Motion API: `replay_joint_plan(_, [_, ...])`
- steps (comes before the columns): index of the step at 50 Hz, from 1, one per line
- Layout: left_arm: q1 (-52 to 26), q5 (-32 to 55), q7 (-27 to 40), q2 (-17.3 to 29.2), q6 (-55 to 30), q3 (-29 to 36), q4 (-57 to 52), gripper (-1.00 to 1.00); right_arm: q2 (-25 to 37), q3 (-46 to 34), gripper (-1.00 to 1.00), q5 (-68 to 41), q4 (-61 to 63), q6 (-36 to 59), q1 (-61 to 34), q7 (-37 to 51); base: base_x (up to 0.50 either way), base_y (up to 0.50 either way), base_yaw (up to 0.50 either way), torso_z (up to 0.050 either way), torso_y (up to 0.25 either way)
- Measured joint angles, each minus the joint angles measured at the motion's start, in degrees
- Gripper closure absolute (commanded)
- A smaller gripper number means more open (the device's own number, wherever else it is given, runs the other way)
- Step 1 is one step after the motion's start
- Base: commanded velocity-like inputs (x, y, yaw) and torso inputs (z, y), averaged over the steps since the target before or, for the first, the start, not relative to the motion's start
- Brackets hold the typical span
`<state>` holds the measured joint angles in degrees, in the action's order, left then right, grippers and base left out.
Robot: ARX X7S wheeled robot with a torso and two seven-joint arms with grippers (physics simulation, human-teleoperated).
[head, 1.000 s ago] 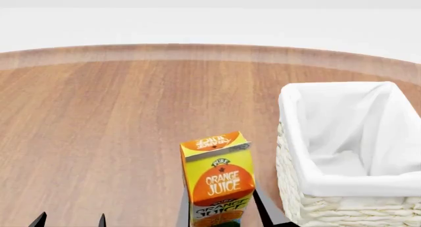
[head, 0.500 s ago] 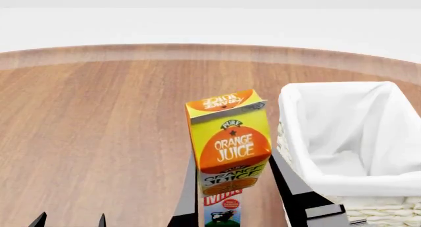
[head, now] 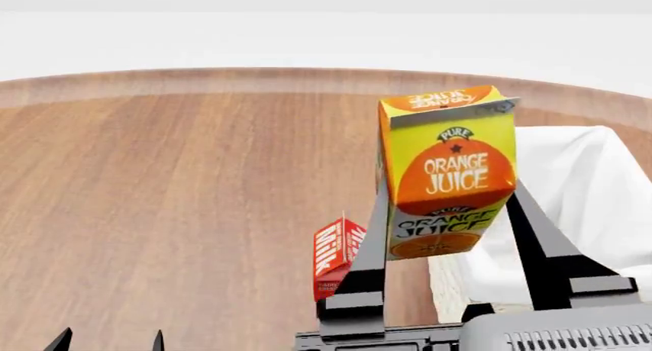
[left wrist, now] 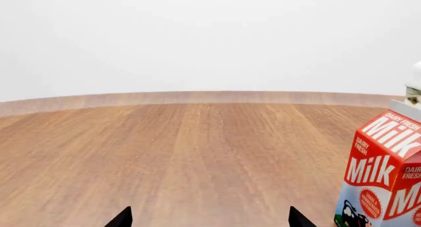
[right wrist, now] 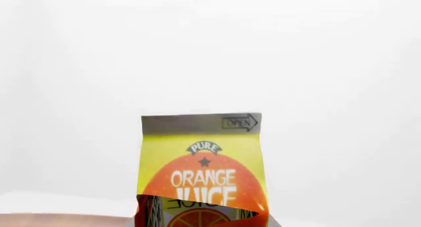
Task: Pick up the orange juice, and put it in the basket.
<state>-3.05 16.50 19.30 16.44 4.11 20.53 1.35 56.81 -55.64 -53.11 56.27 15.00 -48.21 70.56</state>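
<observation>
Aloft over the table [head: 153, 198], the juice [head: 447, 168] sat clamped between the two dark fingers of our right gripper [head: 453, 248], one finger [head: 369, 263] on each side of the carton's lower half. We held it clear of the wood, its long axis near upright and leaning a little, gable top toward twelve o'clock in the head view. The relation we judged the next move to turn on: the basket [head: 611, 175] lay at about three o'clock from the carton, just beside it and partly hidden behind it, its cloth-lined mouth open and lower than the carton's base. So we reckoned a short carry toward three o'clock, then a descent, was what remained. The milk [head: 337, 256] stood on the table at about seven o'clock from the juice, apart from it, and also showed in the left wrist view [left wrist: 385, 172]. Our left gripper [head: 110, 340] waited low at eight o'clock, tips spread and empty, well away from the load. The right arm was plainly the nearer one.
</observation>
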Motion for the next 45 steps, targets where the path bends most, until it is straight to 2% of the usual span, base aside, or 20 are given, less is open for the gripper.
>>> replay_joint_plan(24, [-0.1, 0.25, 0.3, 0.25, 0.13, 0.36, 0.04, -1.0, 4.86, 1.13, 1.0, -0.4, -10.82, -10.28, 3.83, -2.58, 0.0, 0.0, 0.0, 0.0, 0.001])
replay_joint_plan(45, [-0.19, 0.47, 0.55, 0.46, 0.24, 0.66, 0.08, -1.0, 0.61, 1.59, 1.0, 0.13, -27.87, -15.26, 6.26, -7.32, 0.0, 0.0, 0.0, 0.0, 0.0])
